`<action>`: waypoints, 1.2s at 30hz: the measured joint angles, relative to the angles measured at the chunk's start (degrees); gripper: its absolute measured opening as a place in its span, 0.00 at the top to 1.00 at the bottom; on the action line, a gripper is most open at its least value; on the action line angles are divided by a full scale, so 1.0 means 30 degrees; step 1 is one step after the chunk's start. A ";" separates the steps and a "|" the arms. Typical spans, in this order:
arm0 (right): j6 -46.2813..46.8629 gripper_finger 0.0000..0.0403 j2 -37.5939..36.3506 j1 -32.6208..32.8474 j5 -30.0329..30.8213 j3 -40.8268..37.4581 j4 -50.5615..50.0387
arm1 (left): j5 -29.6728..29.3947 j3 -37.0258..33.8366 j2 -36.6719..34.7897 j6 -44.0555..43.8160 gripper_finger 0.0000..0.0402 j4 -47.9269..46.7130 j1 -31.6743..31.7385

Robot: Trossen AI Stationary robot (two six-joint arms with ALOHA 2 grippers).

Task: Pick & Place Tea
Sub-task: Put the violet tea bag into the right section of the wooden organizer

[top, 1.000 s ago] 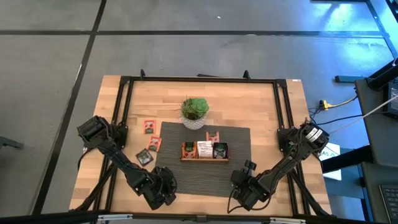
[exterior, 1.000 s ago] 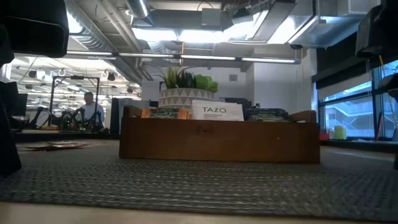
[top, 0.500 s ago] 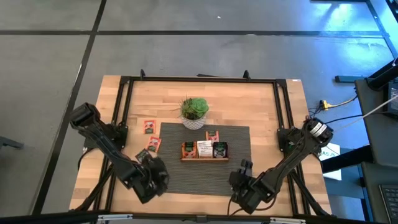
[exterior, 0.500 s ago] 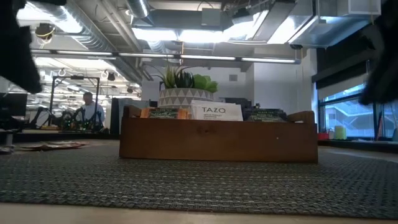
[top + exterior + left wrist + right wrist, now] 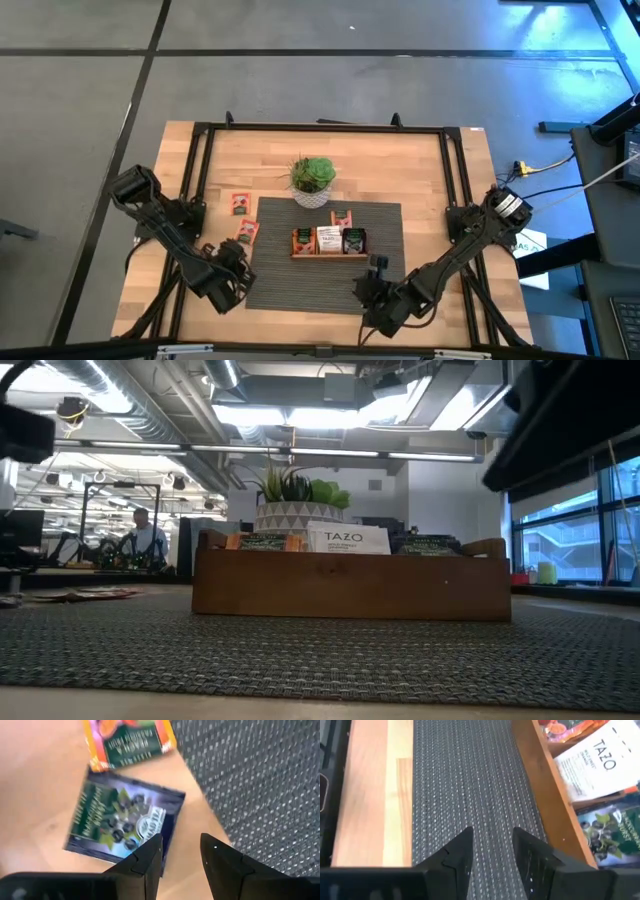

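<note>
Left gripper (image 5: 180, 857), fingers parted and empty, hovers just above a dark blackberry tea sachet (image 5: 122, 822) lying on bare wood beside the grey mat (image 5: 300, 285); an orange sachet (image 5: 131, 740) lies just beyond. Right gripper (image 5: 492, 850), parted, empty, faces the wooden tray (image 5: 545, 785), already holding several sachets. Loose sachets remain unplaced.

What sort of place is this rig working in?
Probably an open-plan lab or office workshop: exposed ceiling ducts and strip lights, a person at benches behind, and a black-framed wooden table on bare grey floor.
</note>
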 joint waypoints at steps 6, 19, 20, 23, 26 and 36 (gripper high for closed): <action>-0.0499 0.65 0.0000 -0.0497 -0.0209 0.0007 0.0183 | 0.0899 -0.0658 -0.0036 -0.0720 0.68 0.1739 -0.0542; -0.0572 0.65 -0.0007 -0.0778 -0.0230 0.0015 0.1149 | 0.3343 -0.0629 -0.0066 0.1296 0.68 0.7374 -0.3139; -0.0652 0.65 -0.0004 -0.0810 -0.0230 0.0015 0.1361 | 0.3632 -0.0629 -0.0066 0.1358 0.68 0.7475 -0.3363; -0.1008 0.65 -0.0004 -0.0969 -0.0232 0.0015 0.2081 | 0.4411 -0.0629 -0.0066 0.1811 0.68 0.7496 -0.3954; -0.1052 0.65 -0.0007 -0.1256 -0.0209 0.0022 0.2790 | 0.4462 -0.0636 -0.0056 0.3618 0.68 0.7563 -0.4406; -0.3734 0.65 -0.0007 -0.2916 -0.0704 0.0029 0.8447 | 0.4119 -0.0672 -0.0029 0.8225 0.68 0.7959 -0.4639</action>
